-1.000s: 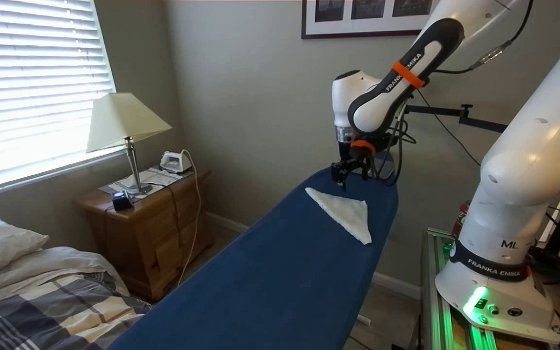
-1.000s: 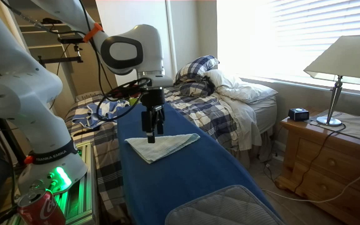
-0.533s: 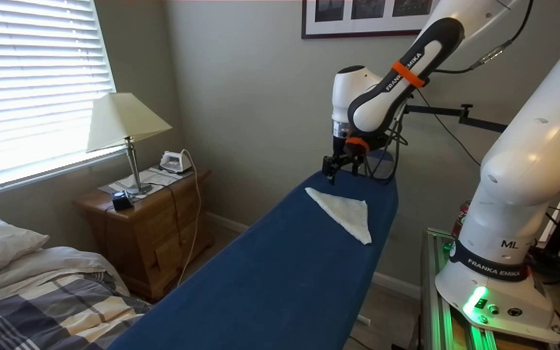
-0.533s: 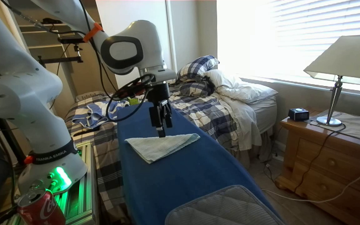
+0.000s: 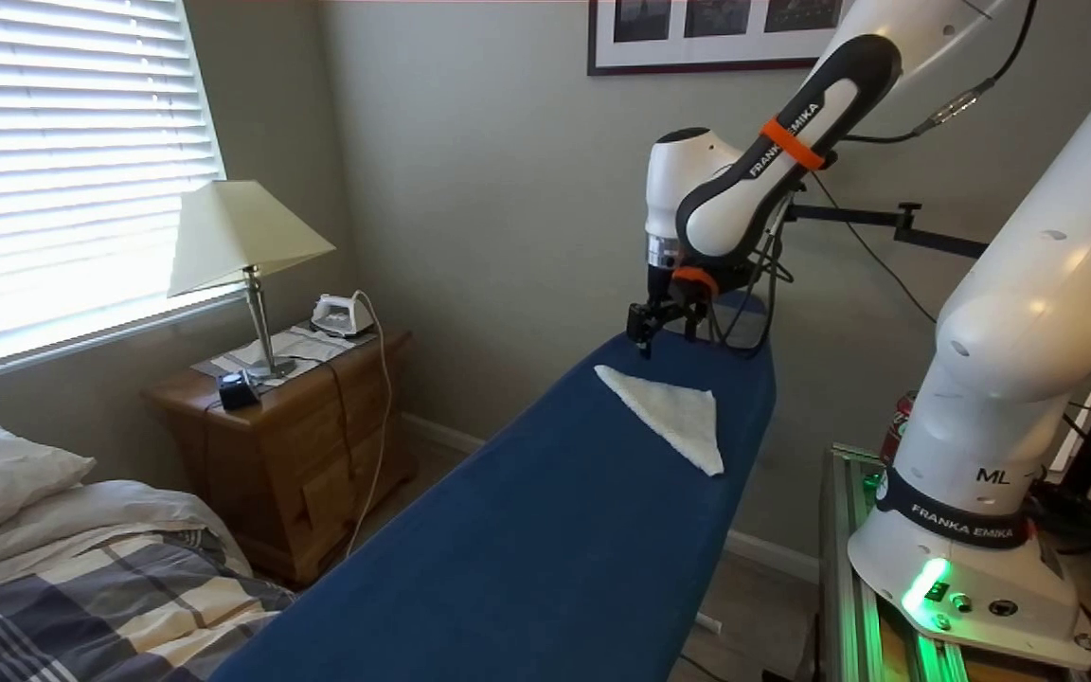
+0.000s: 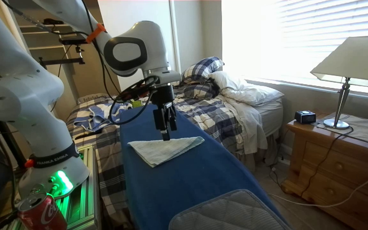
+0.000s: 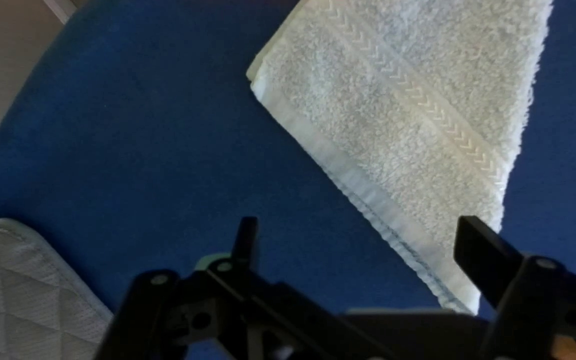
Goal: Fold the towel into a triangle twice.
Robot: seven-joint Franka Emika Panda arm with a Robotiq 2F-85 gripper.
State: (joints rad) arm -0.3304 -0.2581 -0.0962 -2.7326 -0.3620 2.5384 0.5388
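The white towel lies as a flat triangle on the blue ironing board; it shows in both exterior views [image 5: 669, 414] [image 6: 163, 152]. In the wrist view the towel [image 7: 408, 100] fills the upper right, with a pale hem along its lower left edge and a narrow corner at the lower right. My gripper [image 5: 667, 343] is above the board near the towel; it also shows in an exterior view [image 6: 170, 132]. In the wrist view the gripper's fingers [image 7: 358, 225] are wide apart and empty. The right finger overlaps the towel's narrow corner; the left finger is over bare blue cover.
The ironing board [image 6: 184, 182] carries a grey quilted pad [image 6: 228, 214], which also shows in the wrist view [image 7: 23, 295]. A bed [image 6: 200, 111] and a wooden nightstand [image 5: 290, 455] with a lamp [image 5: 247, 237] and an iron [image 5: 342, 315] stand nearby. A red can [image 6: 42, 210] is by the robot base.
My gripper has risen a little, tilted slightly, and shifted toward the nightstand side during the first half second. Since then it is almost still. The towel has not moved.
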